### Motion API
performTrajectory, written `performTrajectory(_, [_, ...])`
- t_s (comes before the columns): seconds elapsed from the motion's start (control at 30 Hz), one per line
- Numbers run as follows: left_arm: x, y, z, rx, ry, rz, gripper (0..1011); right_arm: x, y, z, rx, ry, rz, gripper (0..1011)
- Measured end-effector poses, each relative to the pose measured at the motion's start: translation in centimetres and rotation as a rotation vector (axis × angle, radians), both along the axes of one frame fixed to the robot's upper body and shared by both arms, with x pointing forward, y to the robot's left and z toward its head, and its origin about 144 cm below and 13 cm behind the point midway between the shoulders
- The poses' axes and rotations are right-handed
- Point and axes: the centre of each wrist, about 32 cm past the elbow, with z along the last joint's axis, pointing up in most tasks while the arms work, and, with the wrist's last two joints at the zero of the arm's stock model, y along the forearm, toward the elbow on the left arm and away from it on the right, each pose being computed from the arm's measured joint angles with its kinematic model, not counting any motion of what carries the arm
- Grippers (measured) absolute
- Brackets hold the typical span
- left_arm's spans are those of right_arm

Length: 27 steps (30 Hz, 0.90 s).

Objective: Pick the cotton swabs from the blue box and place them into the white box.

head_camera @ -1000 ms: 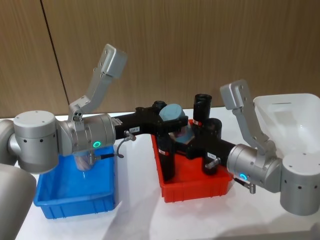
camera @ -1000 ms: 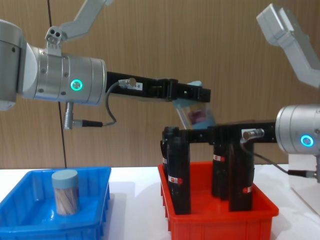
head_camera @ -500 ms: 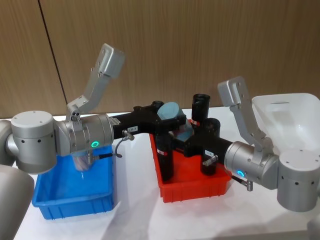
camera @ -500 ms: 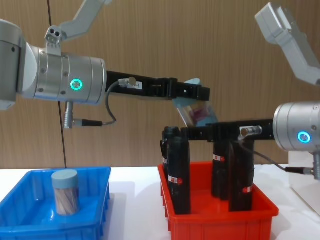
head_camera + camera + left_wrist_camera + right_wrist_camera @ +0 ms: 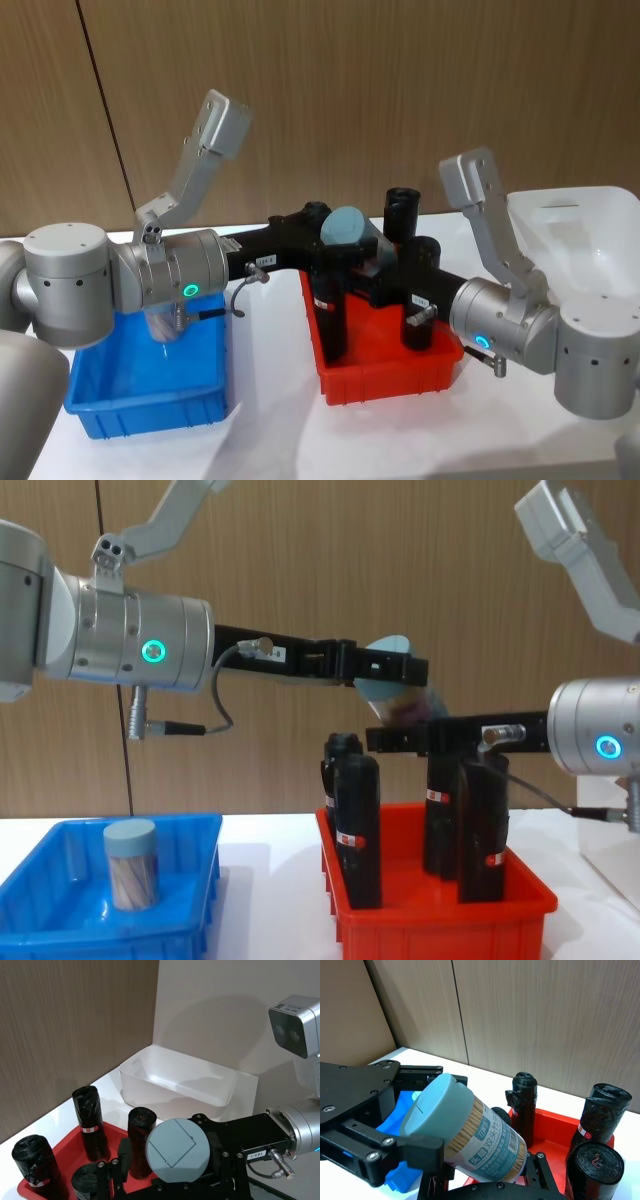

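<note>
Head view: the left gripper (image 5: 343, 247) reaches from the left to the frame's centre. It is clamped on a clear plastic jar of cotton swabs with a pale blue-grey lid (image 5: 350, 226), held in the air above a red plastic bin (image 5: 390, 378) of tall black bottles (image 5: 404, 212). The right gripper (image 5: 385, 268) comes in from the right and meets that jar low down; it has hold. The shallow bright blue box (image 5: 150, 415) lies at lower left and the translucent white box (image 5: 600, 250) at the right edge.

Chest view: a second jar (image 5: 131, 863) stands upright in the blue box at lower left. The held jar (image 5: 400, 685) hangs tilted at centre, just above the bottle tops.

Left wrist view: the white box (image 5: 175, 1085) sits at mid-frame, and what shows of its inside is bare.

Right wrist view: the jar (image 5: 470, 1130) lies tilted at centre, with bottles at lower right.

Judging from this, one jar is in mid-transfer, probably a hand-over between the arms. None has been delivered, and the second waits. The bottles stand right under the exchange and between the two boxes, so the carry must pass over them.
</note>
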Motion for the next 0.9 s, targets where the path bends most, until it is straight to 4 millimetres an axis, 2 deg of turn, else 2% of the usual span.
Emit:
performTrajectory(0.03, [0.00,0.00,0.00,0.000,0.000,0.000,973,0.00,0.00,0.00,0.001,0.000,0.000,662])
performTrajectory(0.1, [0.00,0.00,0.01,0.000,0.000,0.000,1004,0.01,0.02,0.01,0.004,0.001,0.000,662])
performTrajectory(0.9, [0.01,0.03,0.04,-0.002,-0.003,0.001,1004,-0.18,-0.11,-0.44,0.043,-0.011,-0.020,662])
